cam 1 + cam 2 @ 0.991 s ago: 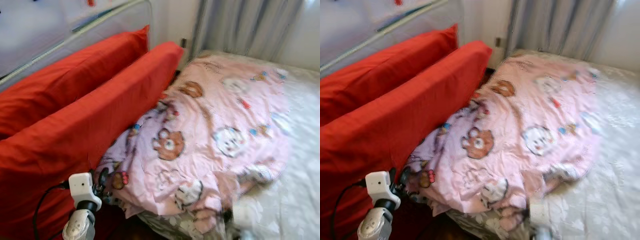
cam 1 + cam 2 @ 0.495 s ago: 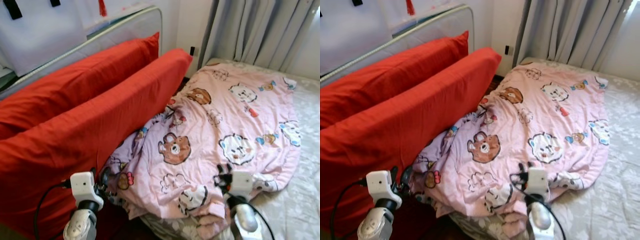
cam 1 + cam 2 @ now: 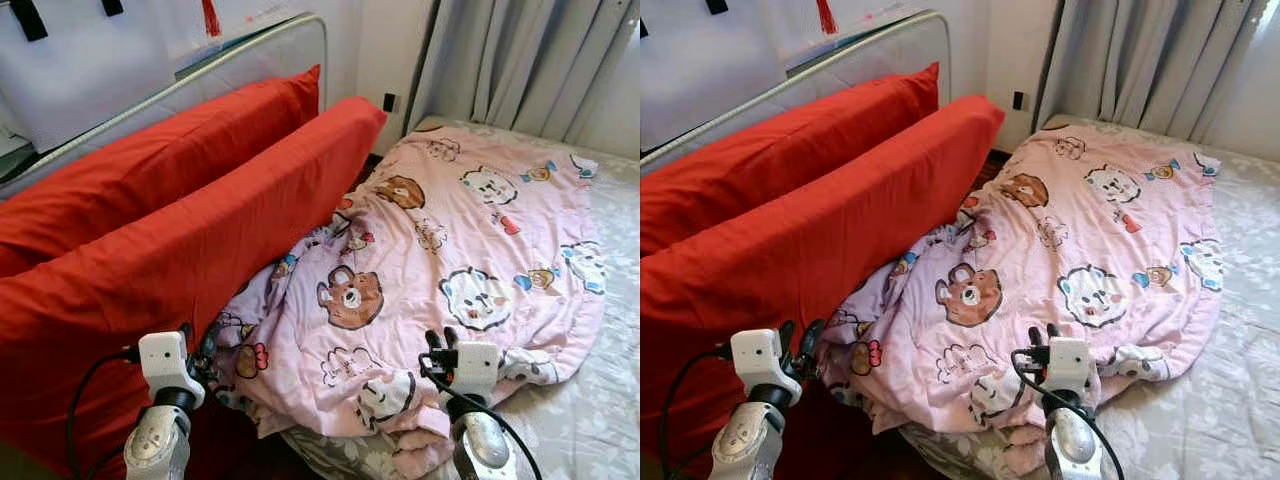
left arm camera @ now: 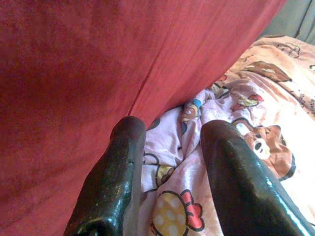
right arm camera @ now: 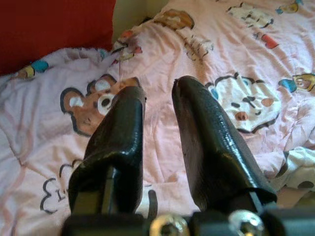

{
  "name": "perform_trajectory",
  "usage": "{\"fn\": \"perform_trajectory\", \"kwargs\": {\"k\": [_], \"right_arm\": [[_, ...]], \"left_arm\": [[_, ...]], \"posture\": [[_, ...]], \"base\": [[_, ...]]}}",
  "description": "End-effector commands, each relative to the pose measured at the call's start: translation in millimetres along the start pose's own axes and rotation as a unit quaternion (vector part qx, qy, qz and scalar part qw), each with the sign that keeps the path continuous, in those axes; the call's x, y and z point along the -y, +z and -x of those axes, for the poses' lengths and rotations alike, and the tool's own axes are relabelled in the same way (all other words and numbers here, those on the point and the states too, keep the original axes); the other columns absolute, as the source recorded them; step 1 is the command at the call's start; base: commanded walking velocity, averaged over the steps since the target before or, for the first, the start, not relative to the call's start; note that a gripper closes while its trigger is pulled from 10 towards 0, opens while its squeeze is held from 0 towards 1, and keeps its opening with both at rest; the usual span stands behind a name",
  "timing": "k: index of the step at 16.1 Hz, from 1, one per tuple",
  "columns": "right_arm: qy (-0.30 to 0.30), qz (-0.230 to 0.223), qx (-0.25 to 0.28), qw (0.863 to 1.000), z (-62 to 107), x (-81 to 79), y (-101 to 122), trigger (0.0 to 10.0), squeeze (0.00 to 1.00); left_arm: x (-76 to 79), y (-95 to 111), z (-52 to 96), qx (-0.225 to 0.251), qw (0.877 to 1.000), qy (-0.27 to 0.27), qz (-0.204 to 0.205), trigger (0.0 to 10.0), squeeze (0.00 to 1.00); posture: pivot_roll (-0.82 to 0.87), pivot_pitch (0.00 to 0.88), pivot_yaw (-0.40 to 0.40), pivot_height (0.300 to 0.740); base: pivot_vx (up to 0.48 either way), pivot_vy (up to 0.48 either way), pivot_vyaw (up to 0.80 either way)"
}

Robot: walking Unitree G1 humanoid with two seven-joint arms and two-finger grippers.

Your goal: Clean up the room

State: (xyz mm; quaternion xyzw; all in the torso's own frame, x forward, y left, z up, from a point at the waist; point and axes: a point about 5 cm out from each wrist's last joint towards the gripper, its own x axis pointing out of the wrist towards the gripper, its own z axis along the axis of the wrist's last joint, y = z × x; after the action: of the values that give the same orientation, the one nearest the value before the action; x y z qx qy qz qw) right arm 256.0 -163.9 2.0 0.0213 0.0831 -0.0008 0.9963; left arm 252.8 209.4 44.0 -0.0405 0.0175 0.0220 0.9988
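a: start nearest the robot. what are the arms doing?

b: both are raised low in front of the bed. the left gripper (image 3: 200, 345) sits at the seam where the pink cartoon duvet (image 3: 450, 250) meets the front red pillow (image 3: 200, 250). its two black fingers (image 4: 110, 182) stand apart with a gap between them, and nothing is held; the wrist view shows duvet cloth and red fabric just past the tips.

a: and the other arm?

b: the right gripper (image 3: 1042, 338) hovers over the near edge of the duvet. its fingers (image 5: 206, 142) are parted too, a narrower gap, empty, pointed at the printed bear and cat faces.

a: so how far along is the tidying?

b: i'd judge it barely begun, as far as the bed goes. the duvet lies rumpled across the middle of the grey patterned mattress (image 3: 600, 400), its near corner bunched and folded under and its left edge crumpled against the pillow. most of it looks spread, but nothing looks folded yet.

a: what's further back?

b: a second red pillow (image 3: 130, 190) stands behind the first, both leaning in a row against the metal bed rail (image 3: 220, 65). beyond the bed, grey curtains (image 3: 540, 60) hang at the far wall.

a: what's left, then?

b: probably taking hold of the duvet's edge and straightening it; neither gripper has cloth in it yet.
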Motion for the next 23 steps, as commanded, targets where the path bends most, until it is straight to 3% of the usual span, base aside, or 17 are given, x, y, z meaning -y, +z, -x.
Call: {"fn": "perform_trajectory", "kwargs": {"k": [1,5,13,16,23], "right_arm": [[0.003,0.008,-0.016,1.0,-0.8,-1.5,-2.6,10.0,0.0],[0.012,0.011,-0.016,1.0,-0.5,-4.0,-2.3,10.0,0.0],[0.023,0.014,-0.024,0.999,-0.5,-7.5,-3.8,10.0,0.0],[0.029,0.015,-0.022,0.999,-0.6,-8.2,-3.6,10.0,0.0],[0.028,0.014,-0.025,0.999,-0.3,-5.1,-4.9,10.0,0.0]], "left_arm": [[1.1,1.0,0.1,-0.001,1.0,0.0,0.003,10.0,0.0],[4.0,-0.4,0.9,-0.006,1.0,-0.003,0.005,10.0,0.0],[9.3,-0.2,0.2,-0.006,1.0,-0.001,0.015,10.0,0.0],[8.4,1.6,-0.8,-0.003,1.0,0.001,0.014,10.0,0.0],[10.6,1.7,-0.4,-0.004,1.0,0.003,0.018,10.0,0.0]], "posture": [[0.02,0.043,0.018,0.735],[0.02,0.052,0.016,0.7],[0.03,0.071,0.01,0.7],[0.03,0.078,0.008,0.67],[0.03,0.092,0.003,0.67]], "base": [[0.0,0.0,0.0],[0.0,0.0,0.0],[0.0,0.0,0.0],[0.0,0.0,0.0],[0.0,0.0,0.0]]}}
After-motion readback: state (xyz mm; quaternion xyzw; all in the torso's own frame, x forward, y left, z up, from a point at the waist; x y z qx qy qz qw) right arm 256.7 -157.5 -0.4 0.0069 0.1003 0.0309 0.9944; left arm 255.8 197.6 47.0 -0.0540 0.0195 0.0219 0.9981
